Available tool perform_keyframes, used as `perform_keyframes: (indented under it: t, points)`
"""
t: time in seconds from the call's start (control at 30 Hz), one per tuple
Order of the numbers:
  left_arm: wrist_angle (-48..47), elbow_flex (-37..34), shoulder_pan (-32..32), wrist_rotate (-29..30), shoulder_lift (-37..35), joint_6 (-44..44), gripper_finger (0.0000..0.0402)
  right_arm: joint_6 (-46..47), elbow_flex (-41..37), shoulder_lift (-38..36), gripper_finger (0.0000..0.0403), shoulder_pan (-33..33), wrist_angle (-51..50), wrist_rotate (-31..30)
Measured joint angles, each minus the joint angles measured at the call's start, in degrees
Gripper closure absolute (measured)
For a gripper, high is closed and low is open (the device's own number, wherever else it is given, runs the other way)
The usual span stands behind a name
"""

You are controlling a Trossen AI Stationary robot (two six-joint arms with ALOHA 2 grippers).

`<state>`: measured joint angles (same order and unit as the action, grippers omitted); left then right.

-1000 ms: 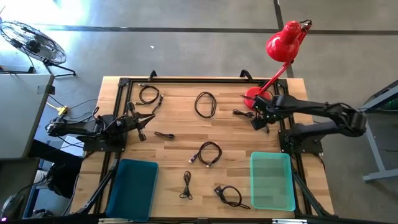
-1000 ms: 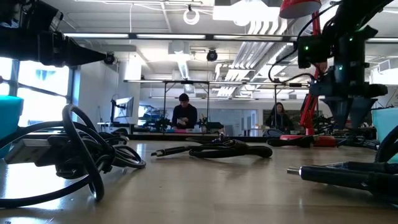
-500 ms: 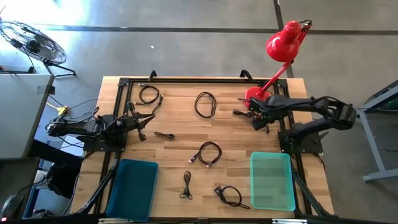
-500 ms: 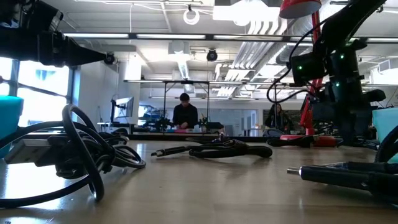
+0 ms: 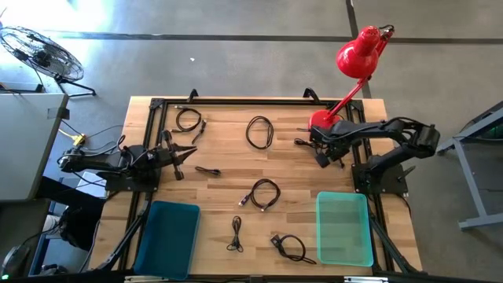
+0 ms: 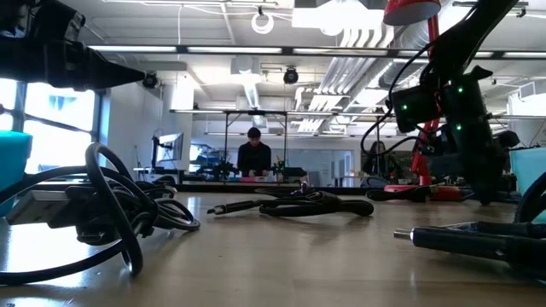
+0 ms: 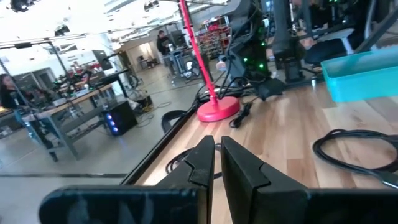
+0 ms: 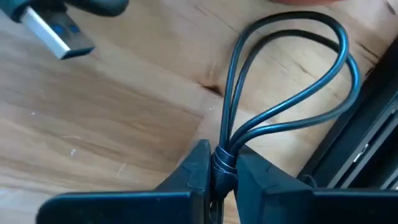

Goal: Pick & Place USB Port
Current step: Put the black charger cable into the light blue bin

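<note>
Wooden table [image 5: 228, 165] carries several coiled cables. At its left edge the left gripper [image 5: 179, 154] waits, fingers pressed together on nothing. A blue bin [image 5: 167, 238] sits near-left. Far right, beside the red lamp [image 5: 357, 55], the right gripper [image 8: 217, 171] is clenched on the USB cable [image 8: 280, 99] at its bound neck, the loop and the silver plug [image 8: 59, 37] trailing on the wood. The green bin [image 5: 343, 228] lies nearer. I judge the thin pinch could slip, or the trailing loop snag the lamp base, during the lift.
</note>
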<state>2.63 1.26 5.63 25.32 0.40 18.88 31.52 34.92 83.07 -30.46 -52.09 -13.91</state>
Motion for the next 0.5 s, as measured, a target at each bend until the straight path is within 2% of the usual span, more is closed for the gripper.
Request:
perform_keyframes:
  t: [0.3, 0.5]
  points:
    - [-0.07, -0.02, 0.00, -3.95, -0.01, -4.16, 0.0376, -1.81, 0.04, -0.08, 0.0370, -0.02, -0.51, 0.34]
    - [0.74, -0.02, 0.00, -3.93, 0.00, -4.21, 0.0376, -1.49, 2.81, -3.10, 0.0370, 1.99, -7.97, 1.05]
